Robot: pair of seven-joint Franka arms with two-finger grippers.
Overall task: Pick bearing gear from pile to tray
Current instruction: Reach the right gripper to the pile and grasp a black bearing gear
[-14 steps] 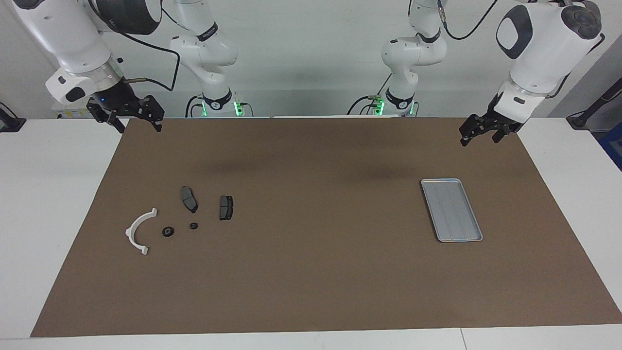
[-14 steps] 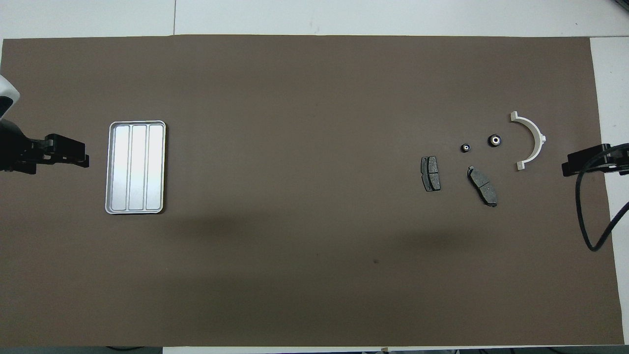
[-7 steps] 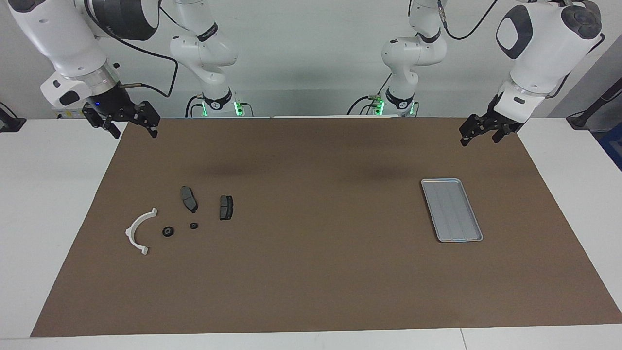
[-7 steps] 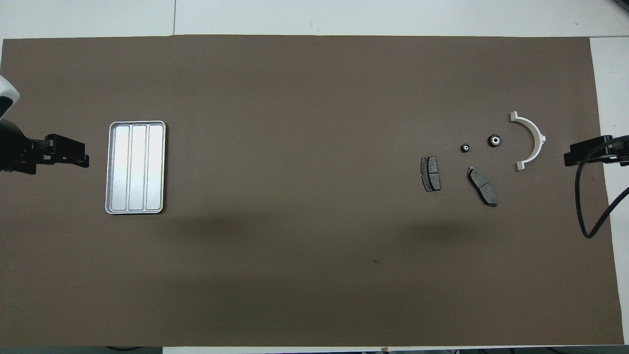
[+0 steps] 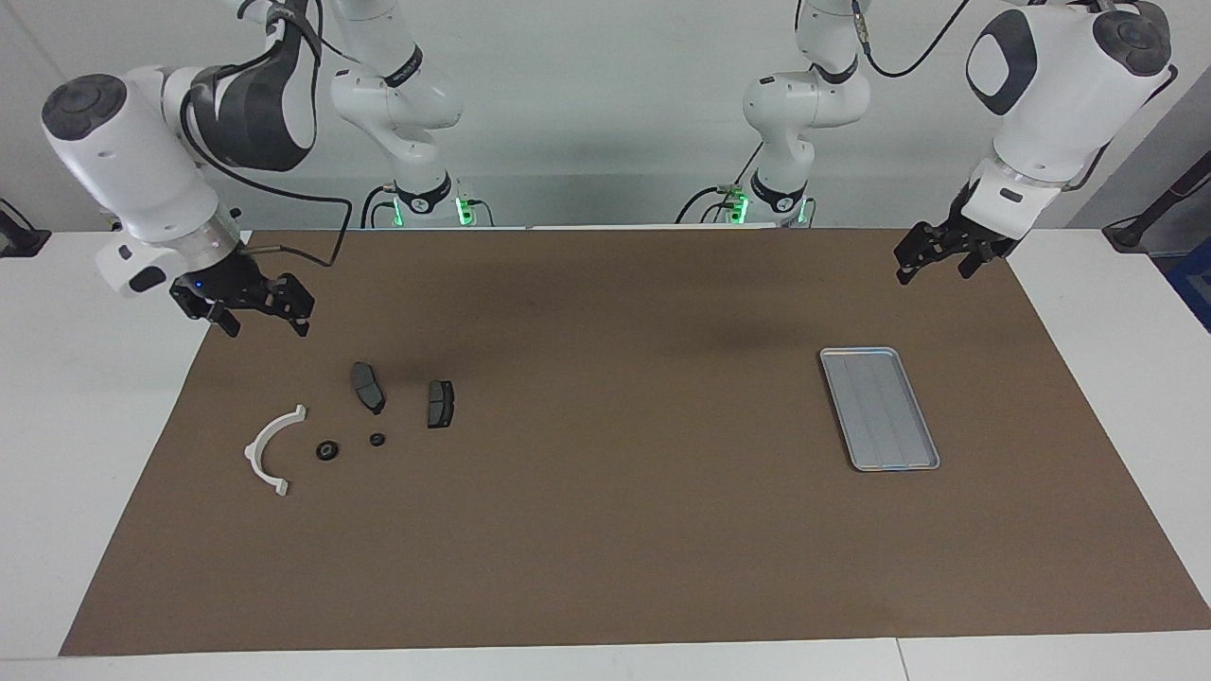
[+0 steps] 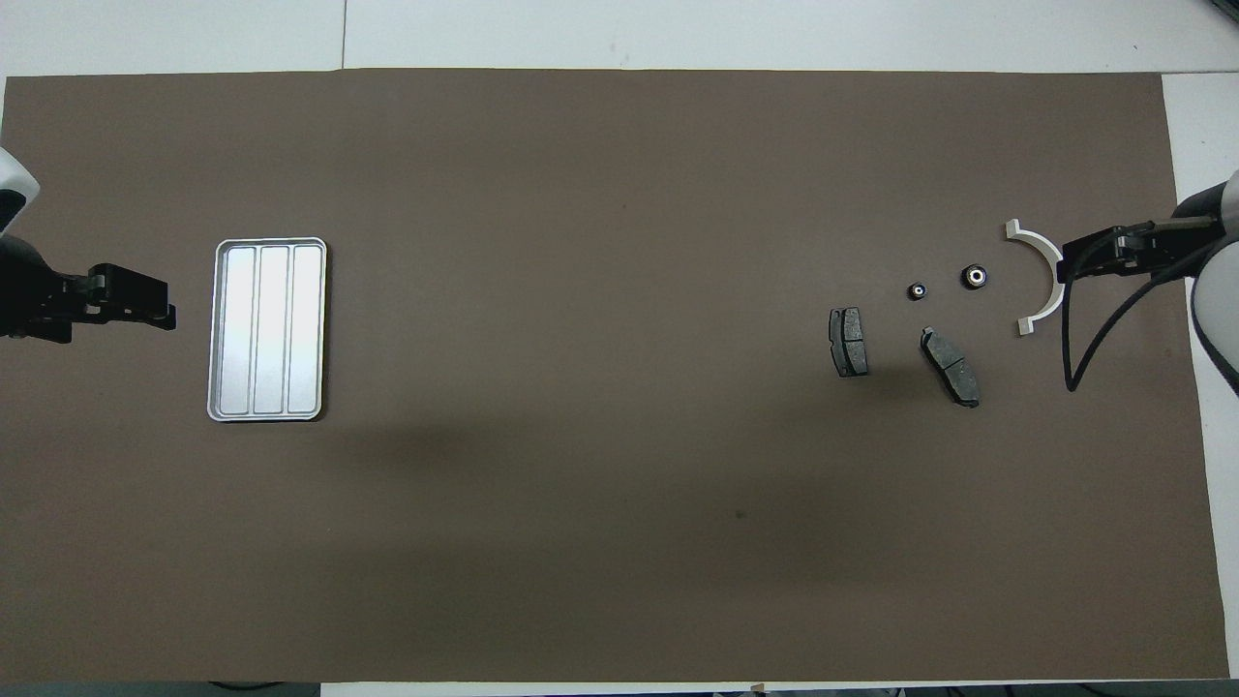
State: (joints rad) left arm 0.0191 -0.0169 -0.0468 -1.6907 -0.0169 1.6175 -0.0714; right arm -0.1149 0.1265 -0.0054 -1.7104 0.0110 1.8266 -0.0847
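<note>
The pile lies on the brown mat toward the right arm's end. In it are two small black round bearing gears, a larger one (image 5: 326, 450) (image 6: 975, 277) and a smaller one (image 5: 377, 439) (image 6: 916, 290). A white half-ring bracket (image 5: 252, 454) (image 6: 1041, 242) and two dark brake pads (image 5: 368, 387) (image 5: 440, 404) lie around them. My right gripper (image 5: 266, 326) (image 6: 1070, 266) hangs open and holds nothing, raised over the mat at the bracket's outer curve. The silver tray (image 5: 880, 407) (image 6: 268, 329) lies flat with nothing in it toward the left arm's end. My left gripper (image 5: 934, 273) (image 6: 166, 310) waits open in the air beside the tray.
The brown mat (image 5: 605, 530) covers most of the white table (image 5: 85, 397). A black cable (image 6: 1094, 329) loops down from the right wrist over the mat beside the bracket.
The right arm has swung down and in from the table's corner toward the pile, so its tips now overlap the bracket seen from above. The left arm and all the parts have stayed put.
</note>
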